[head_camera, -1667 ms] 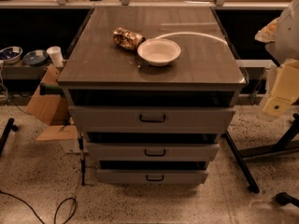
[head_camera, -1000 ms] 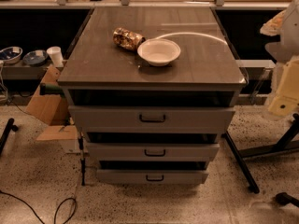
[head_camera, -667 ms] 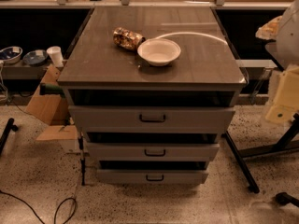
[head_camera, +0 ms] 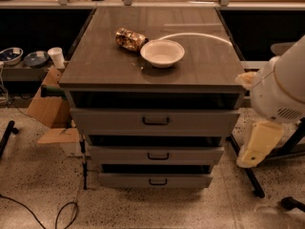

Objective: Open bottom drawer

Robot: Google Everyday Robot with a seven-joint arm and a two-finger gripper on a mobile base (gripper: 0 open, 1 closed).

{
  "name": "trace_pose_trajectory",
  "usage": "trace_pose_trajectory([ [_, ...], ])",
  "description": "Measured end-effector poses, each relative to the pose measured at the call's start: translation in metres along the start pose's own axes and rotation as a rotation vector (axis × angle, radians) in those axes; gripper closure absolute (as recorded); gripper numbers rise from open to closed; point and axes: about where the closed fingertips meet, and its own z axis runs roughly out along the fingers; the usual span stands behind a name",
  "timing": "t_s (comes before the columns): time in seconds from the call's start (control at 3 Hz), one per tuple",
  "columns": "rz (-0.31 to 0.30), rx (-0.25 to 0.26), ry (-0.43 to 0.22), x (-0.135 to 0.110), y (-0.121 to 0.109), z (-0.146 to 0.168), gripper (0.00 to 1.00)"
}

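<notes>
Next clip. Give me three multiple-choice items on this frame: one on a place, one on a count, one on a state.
1. Where is the gripper?
A) on the handle of the bottom drawer
B) to the right of the cabinet, apart from it
C) resting on the cabinet top

2. How many drawer fronts with a black handle does the cabinet show?
A) two
B) three
C) four

3. How does the white bowl sit?
A) upright, nothing visible in it
B) upside down
C) tipped on its side

Answers: 1 B, the gripper hangs beside the cabinet's right edge and touches no handle. 2 B, three stacked fronts each carry one handle. 3 A, its open hollow faces up and looks bare.
</notes>
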Motion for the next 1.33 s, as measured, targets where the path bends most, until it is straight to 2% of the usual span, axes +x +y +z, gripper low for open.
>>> trace_pose_trajectory([
  [0.33, 0.005, -0.038, -0.054, 0.003, 0.013, 0.068, 0.0],
  [1.0, -0.017, -0.044, -0.155, 0.019, 0.027, 0.197, 0.0],
  [1.33, -0.001, -0.057, -0.176, 0.038, 0.035, 0.255, 0.0],
])
